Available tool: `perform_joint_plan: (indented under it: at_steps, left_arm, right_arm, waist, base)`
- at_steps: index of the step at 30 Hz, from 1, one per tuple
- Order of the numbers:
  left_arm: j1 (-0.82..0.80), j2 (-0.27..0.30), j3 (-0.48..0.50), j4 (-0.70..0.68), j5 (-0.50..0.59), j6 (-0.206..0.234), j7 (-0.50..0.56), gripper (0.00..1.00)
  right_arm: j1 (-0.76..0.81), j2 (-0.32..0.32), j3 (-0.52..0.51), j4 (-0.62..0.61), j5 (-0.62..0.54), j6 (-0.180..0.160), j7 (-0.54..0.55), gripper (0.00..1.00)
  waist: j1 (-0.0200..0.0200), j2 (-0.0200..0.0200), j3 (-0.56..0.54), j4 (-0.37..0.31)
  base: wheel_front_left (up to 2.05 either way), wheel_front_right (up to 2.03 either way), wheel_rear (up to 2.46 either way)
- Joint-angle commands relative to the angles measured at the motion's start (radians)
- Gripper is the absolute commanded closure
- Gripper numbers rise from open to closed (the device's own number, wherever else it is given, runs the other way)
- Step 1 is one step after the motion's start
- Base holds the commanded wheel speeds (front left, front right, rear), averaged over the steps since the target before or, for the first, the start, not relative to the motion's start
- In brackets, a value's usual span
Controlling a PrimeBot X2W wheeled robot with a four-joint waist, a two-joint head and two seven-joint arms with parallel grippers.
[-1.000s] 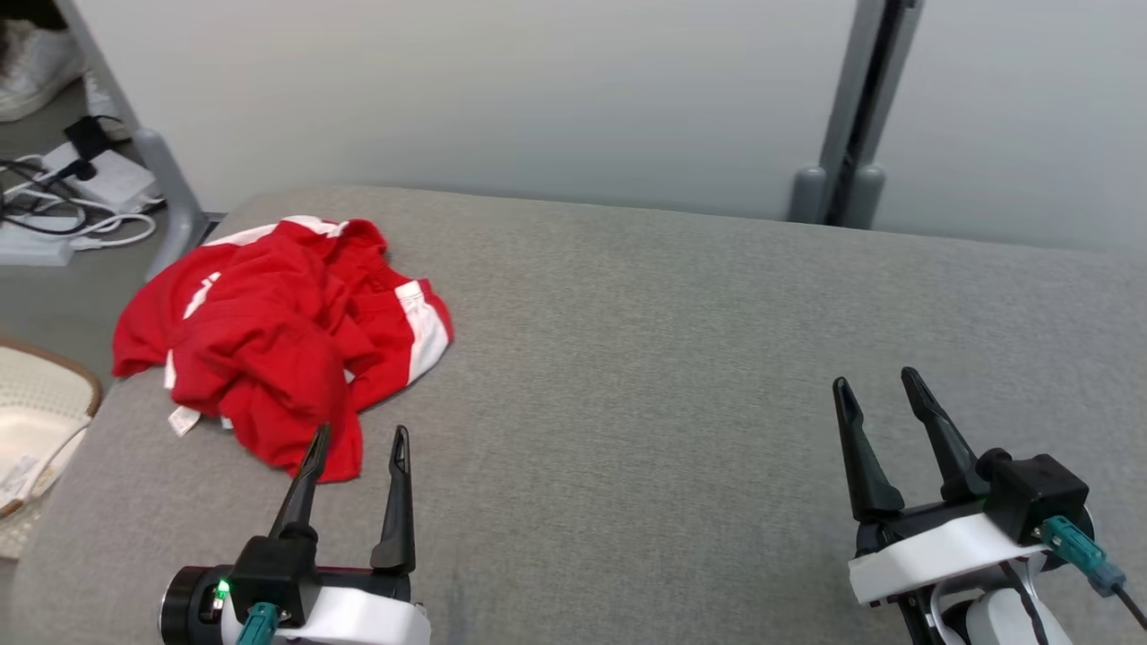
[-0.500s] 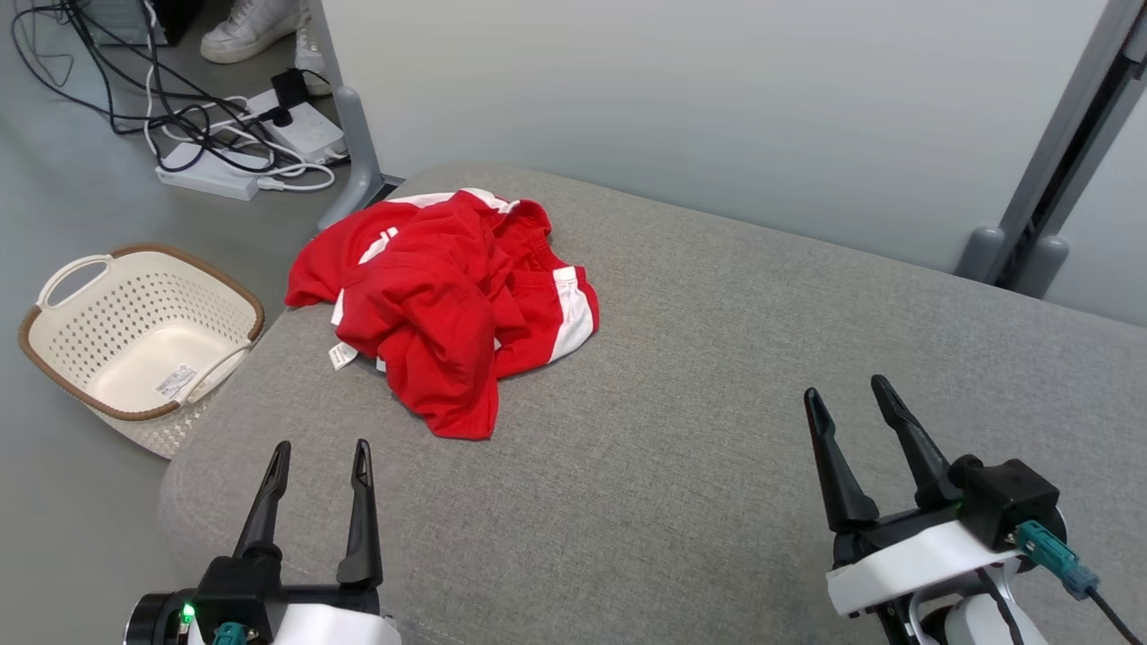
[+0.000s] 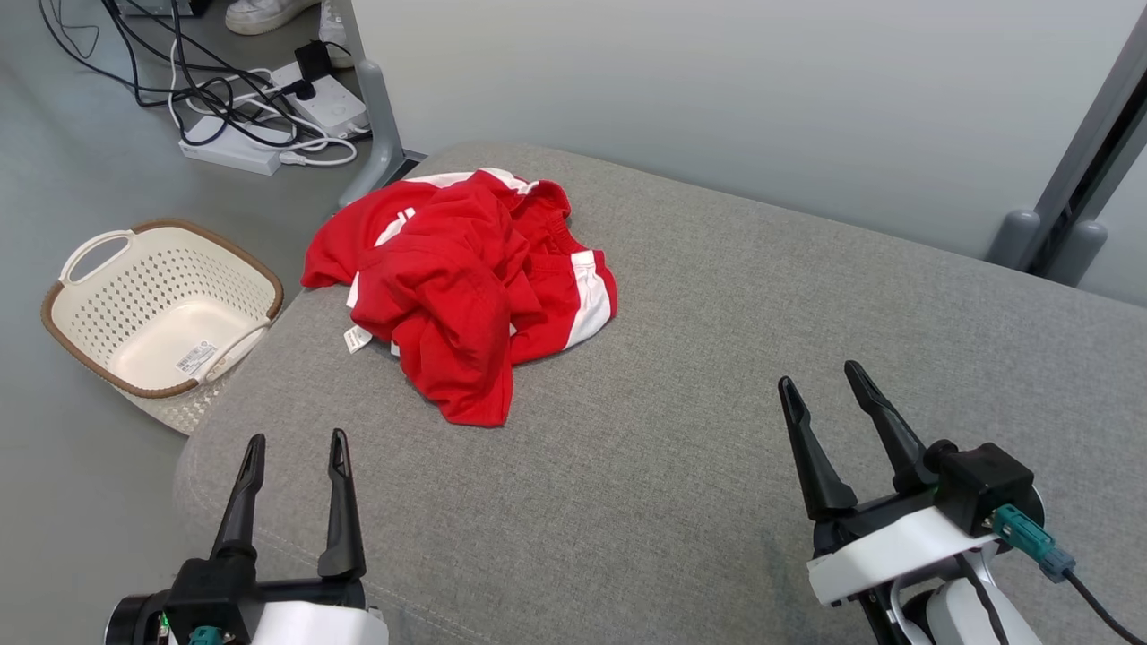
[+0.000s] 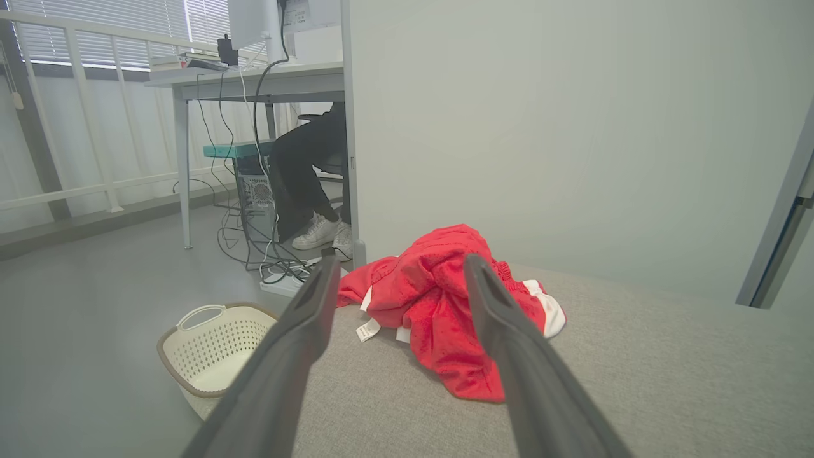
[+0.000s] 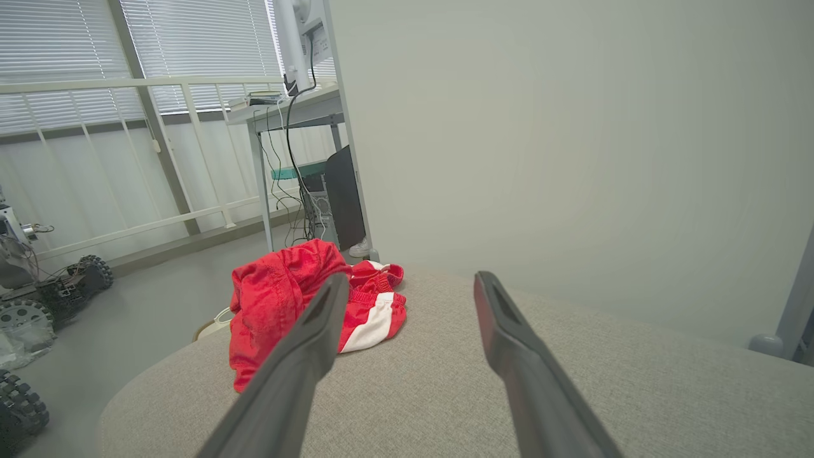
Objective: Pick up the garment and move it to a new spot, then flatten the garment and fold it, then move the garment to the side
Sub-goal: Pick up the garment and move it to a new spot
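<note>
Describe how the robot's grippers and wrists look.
The left gripper and right gripper each have two long, tapering black fingers on a black block over a white wrist shell. A teal plug with a black cable leaves the right one; a green light glows on the left.

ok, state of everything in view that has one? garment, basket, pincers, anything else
Red garment: crumpled in a heap, unfolded, on the grey cushion.
Laundry basket: upright, empty.
Left pincer: open, holding nothing.
Right pincer: open, holding nothing.
Power strip: black plug seated in it.
</note>
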Motion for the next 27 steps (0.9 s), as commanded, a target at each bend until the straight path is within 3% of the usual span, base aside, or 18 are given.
perform_joint_plan:
  at_steps: [1,4,10,17,27]
  left_arm:
    - [0.006,0.004,0.003,0.005,-0.01,-0.006,0.0,0.0]
    - [0.005,0.004,0.013,0.02,-0.06,-0.009,0.0,0.0]
    - [-0.007,0.004,0.021,0.039,-0.055,-0.028,0.0,0.0]
    - [-0.052,0.004,0.037,0.074,-0.087,-0.101,0.0,0.0]
    - [-0.265,0.031,0.108,0.188,-0.119,-0.23,0.0,0.0]
  right_arm:
    - [-0.006,-0.006,-0.003,0.001,0.001,0.0,-0.002,0.0]
    - [-0.002,-0.006,-0.003,0.003,0.006,0.0,-0.002,0.0]
    - [0.013,-0.006,-0.022,-0.005,0.003,0.0,-0.002,0.0]
    - [0.015,-0.006,-0.041,-0.026,-0.038,0.0,-0.002,0.0]
    - [-0.076,-0.02,-0.065,-0.085,-0.15,0.0,-0.001,0.0]
  waist:
    - [0.0,-0.0001,0.0,0.0]
    - [0.0,-0.0001,-0.001,-0.002]
    - [0.0,-0.0001,-0.005,-0.007]
    - [0.0,-0.0001,0.03,-0.021]
    - [0.0,-0.0001,0.198,-0.089]
  base:
    - [0.0,0.0,0.0]
    - [0.0,0.0,0.0]
    - [0.0,0.0,0.0]
    - [0.0,0.0,0.0]
    - [0.0,0.0,0.0]
